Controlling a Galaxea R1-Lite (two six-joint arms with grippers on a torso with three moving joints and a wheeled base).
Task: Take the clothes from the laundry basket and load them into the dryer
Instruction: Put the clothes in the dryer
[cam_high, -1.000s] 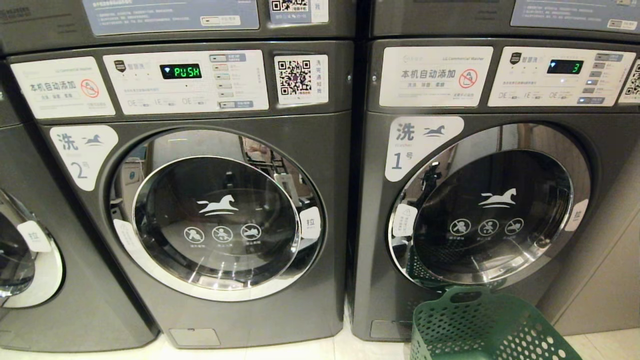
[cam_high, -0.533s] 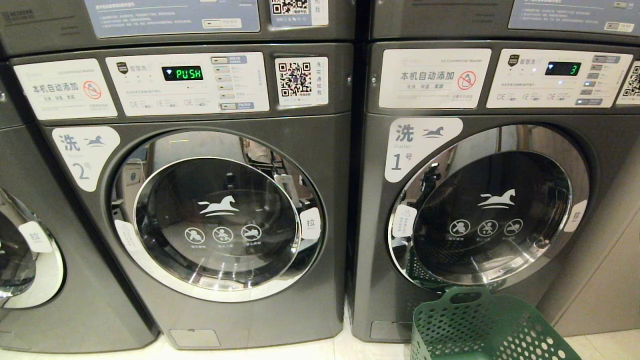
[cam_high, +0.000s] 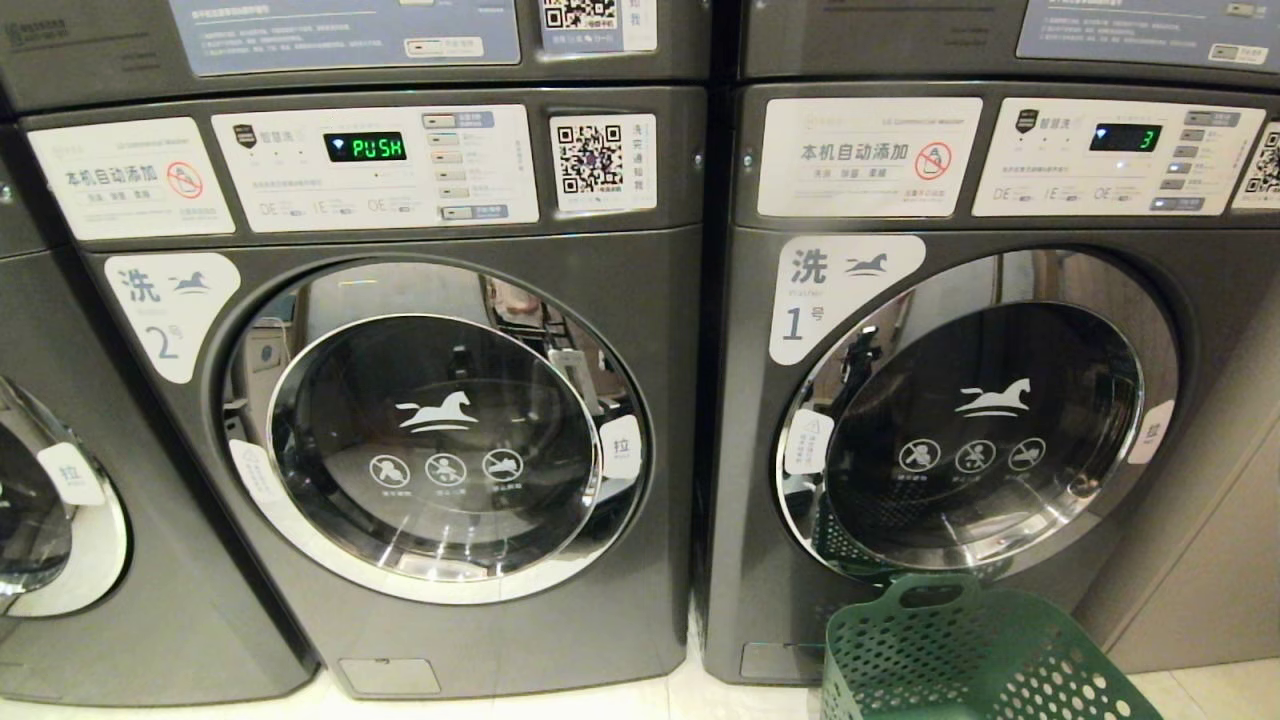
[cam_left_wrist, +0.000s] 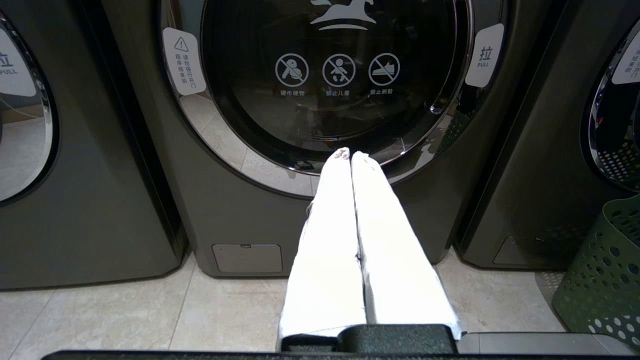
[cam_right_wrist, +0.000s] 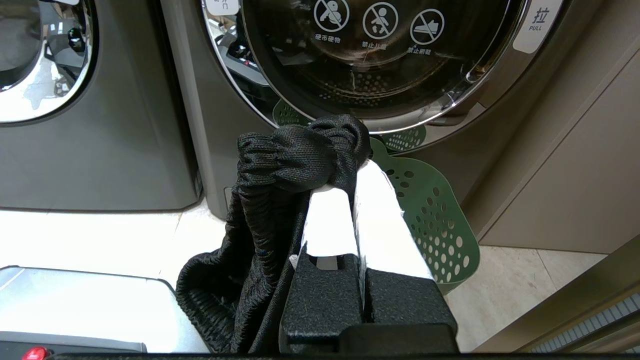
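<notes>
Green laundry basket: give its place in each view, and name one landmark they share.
Head view: green laundry basket at bottom right, on the floor before machine 1's door.
Left wrist view: only a perforated side at the right edge.
Right wrist view: basket just behind the right end effector, under the door.
Shared landmark: the chrome rim of that door.
</notes>
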